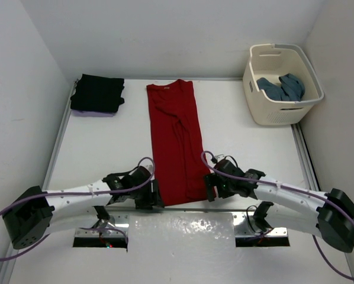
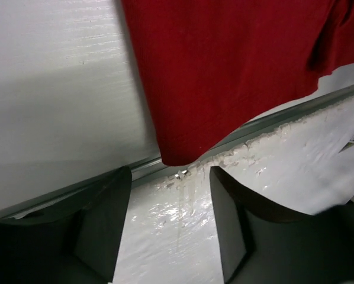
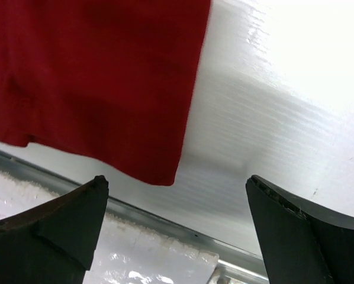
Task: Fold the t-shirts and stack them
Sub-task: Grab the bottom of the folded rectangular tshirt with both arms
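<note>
The red t-shirt (image 1: 176,142) lies as a long narrow strip down the middle of the table, collar at the far end. My left gripper (image 1: 155,198) hovers open at its near left corner; in the left wrist view that corner of the red t-shirt (image 2: 224,71) sits just ahead of the gripper (image 2: 171,173), with nothing between the fingers. At the near right corner my right gripper (image 1: 208,190) stands wide open, and the red t-shirt (image 3: 94,77) ends just ahead of the gripper (image 3: 177,183). A folded black t-shirt (image 1: 97,92) rests on a lavender one (image 1: 93,112) at the far left. The teal t-shirt (image 1: 282,87) lies crumpled in the basket.
The cream laundry basket (image 1: 280,112) stands at the far right corner. A metal rail (image 2: 272,121) runs along the table's near edge, with a shiny taped strip (image 1: 183,228) on my side of it between the arm bases. White walls close in the left, far and right sides.
</note>
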Controlling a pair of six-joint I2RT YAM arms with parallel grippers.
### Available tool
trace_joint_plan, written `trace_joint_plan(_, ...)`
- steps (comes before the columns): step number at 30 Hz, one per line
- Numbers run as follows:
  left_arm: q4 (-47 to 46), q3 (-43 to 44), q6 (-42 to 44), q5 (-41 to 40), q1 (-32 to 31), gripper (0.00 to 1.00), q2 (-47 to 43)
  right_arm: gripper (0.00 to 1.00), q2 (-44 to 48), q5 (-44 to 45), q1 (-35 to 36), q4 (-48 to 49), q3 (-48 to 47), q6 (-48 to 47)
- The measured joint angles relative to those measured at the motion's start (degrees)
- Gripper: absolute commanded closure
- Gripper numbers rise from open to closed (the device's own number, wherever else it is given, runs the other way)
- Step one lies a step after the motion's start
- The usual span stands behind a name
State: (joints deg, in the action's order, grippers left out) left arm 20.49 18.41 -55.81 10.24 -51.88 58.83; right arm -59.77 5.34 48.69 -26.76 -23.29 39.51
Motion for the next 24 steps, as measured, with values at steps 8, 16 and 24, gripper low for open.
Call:
trace_joint_plan(8,-3.4,0.0,-0.3,-1.0,-0.5,0.78,2.7,0.27,2.1,-1.6,-1.4,8.3,5.0,4.6)
trace_joint_plan(16,-5.3,1.3,0.0,-1.6,-0.6,1.0,6.2,0.65,0.2,-3.6,-1.7,17.3,7.5,6.9)
trace_joint_plan(24,-6.3,3.9,0.6,-2.7,-0.6,1.0,6.6,1.0,-0.2,-5.3,-1.7,17.2,7.5,6.4)
